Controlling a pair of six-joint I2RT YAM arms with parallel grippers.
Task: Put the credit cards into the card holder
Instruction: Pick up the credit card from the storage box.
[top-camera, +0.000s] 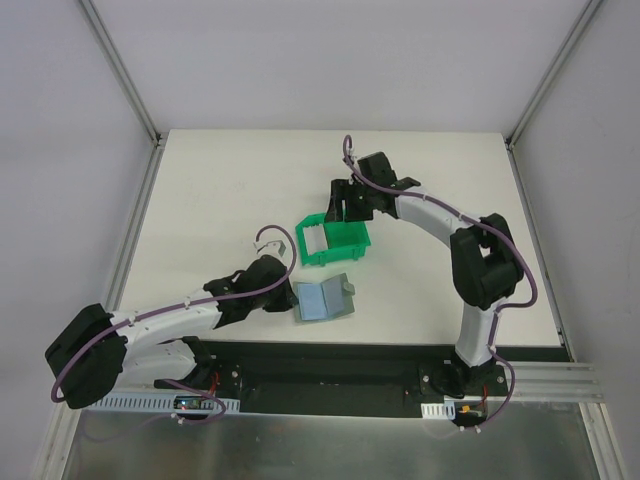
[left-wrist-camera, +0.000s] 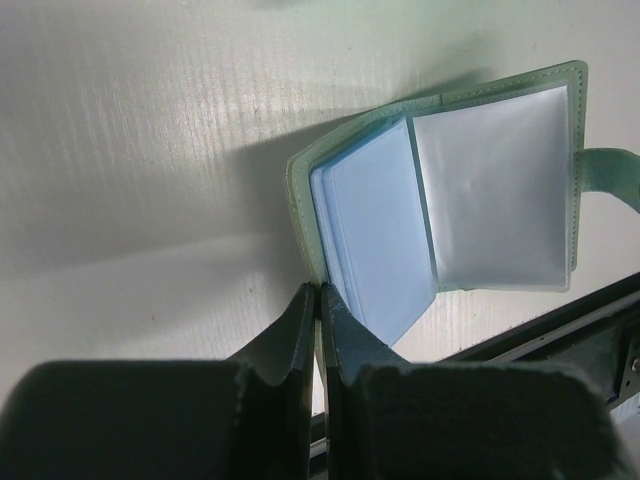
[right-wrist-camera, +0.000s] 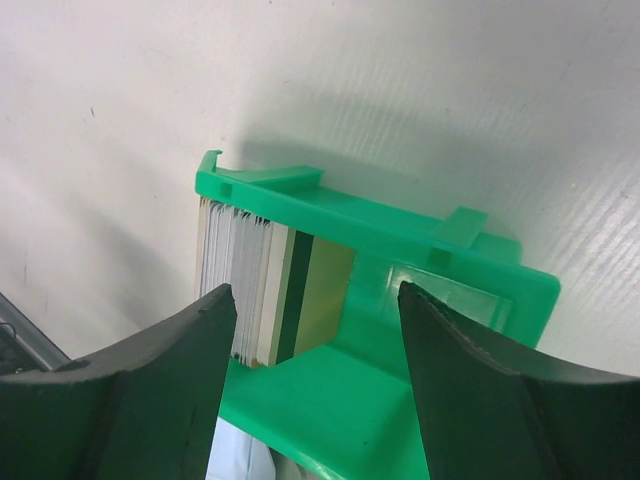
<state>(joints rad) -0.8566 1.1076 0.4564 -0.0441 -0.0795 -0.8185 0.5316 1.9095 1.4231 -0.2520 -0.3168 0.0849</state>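
The card holder (top-camera: 322, 299) (left-wrist-camera: 480, 190) lies open on the table near the front edge, its clear inner pockets facing up and its left leaf tilted upward. My left gripper (top-camera: 290, 291) (left-wrist-camera: 320, 290) is shut, its tips pinching the lower left edge of the holder's cover. The credit cards (top-camera: 315, 240) (right-wrist-camera: 262, 290) stand on edge as a stack at the left end of a bright green bin (top-camera: 345, 250) (right-wrist-camera: 400, 245); most are whitish, with a tan one at the inner face. My right gripper (top-camera: 345, 208) (right-wrist-camera: 315, 315) hangs open above the bin, its fingers near the stack without touching it.
The holder's strap (left-wrist-camera: 612, 170) sticks out to its right. A black base rail (top-camera: 330, 360) (left-wrist-camera: 560, 330) runs along the table's front edge just in front of the holder. White table (top-camera: 230, 190) surrounds the bin, with walls on three sides.
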